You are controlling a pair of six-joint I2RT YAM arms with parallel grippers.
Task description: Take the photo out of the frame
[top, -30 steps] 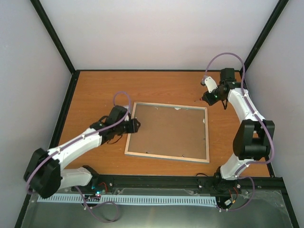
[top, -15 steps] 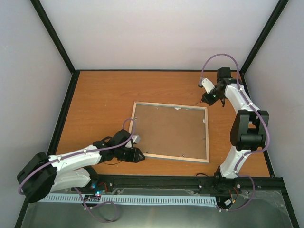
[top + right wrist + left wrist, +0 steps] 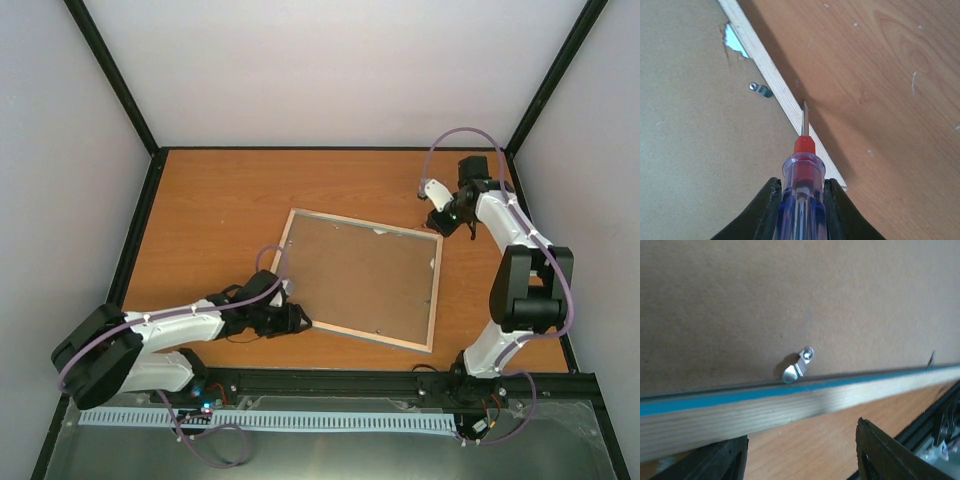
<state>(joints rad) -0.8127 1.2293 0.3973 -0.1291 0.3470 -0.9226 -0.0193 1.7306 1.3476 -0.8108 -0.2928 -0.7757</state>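
Note:
The frame [image 3: 350,335] lies face down and skewed on the table, pale wood rim up, with the brown backing board [image 3: 360,280] filling it. The photo is hidden under the board. My left gripper [image 3: 296,320] is open at the frame's near-left corner. In the left wrist view its fingers [image 3: 885,455] stand wide apart just short of the rim [image 3: 790,410], by a metal clip [image 3: 799,365]. My right gripper [image 3: 443,220] is shut on a blue-handled, red-collared screwdriver [image 3: 802,190], whose tip hovers over the frame's far-right rim [image 3: 771,80].
Another metal clip [image 3: 760,90] sits on the backing board near the screwdriver tip. The board is torn at that corner [image 3: 734,40]. Black rails border the wooden table [image 3: 210,200], with grey walls behind.
My left gripper went from the frame's left edge to its near-left corner. The frame has turned clockwise and its near-left corner has shifted toward the back of the table. My right gripper shifted slightly with the screwdriver.

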